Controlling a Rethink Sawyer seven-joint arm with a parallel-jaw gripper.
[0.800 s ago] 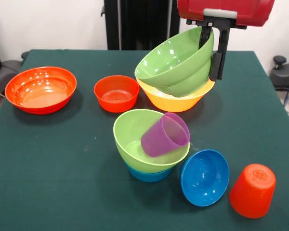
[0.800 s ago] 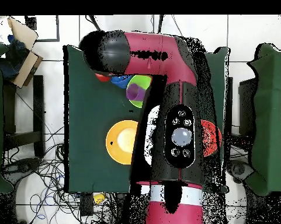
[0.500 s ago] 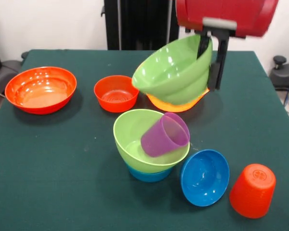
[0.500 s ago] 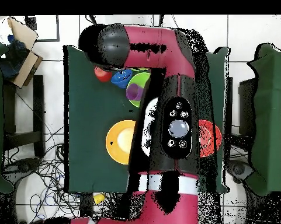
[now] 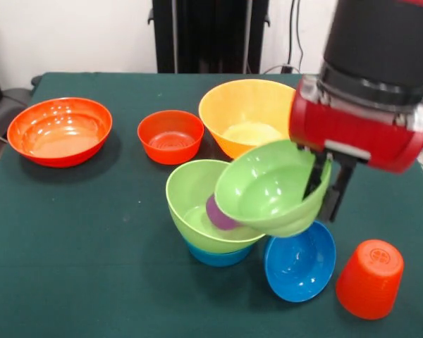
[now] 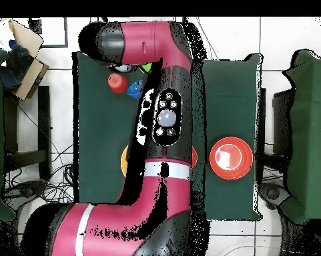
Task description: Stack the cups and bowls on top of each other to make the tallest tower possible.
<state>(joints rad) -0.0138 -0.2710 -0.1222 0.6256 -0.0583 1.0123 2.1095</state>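
Note:
My gripper (image 5: 325, 186) is shut on the rim of a light green bowl (image 5: 268, 189), one finger inside and one outside. It holds the bowl tilted, just above and to the right of the tower: a light green bowl (image 5: 190, 201) nested on a light blue bowl (image 5: 218, 256). A purple cup (image 5: 218, 213) lies inside the tower's green bowl, mostly hidden by the held bowl. A dark blue bowl (image 5: 299, 260) and an upturned orange-red cup (image 5: 370, 278) sit at the front right. The yellow cup is out of view. In the overhead view the arm (image 6: 164, 120) hides the gripper.
A large yellow-orange bowl (image 5: 245, 113), a medium red-orange bowl (image 5: 170, 135) and a large red-orange bowl (image 5: 60, 130) stand along the far side. The overhead view shows the large red-orange bowl (image 6: 230, 158), the orange-red cup (image 6: 115, 81) and the dark blue bowl (image 6: 134, 87).
My gripper carried the green bowl forward and down, over the tower. The purple cup is now mostly covered.

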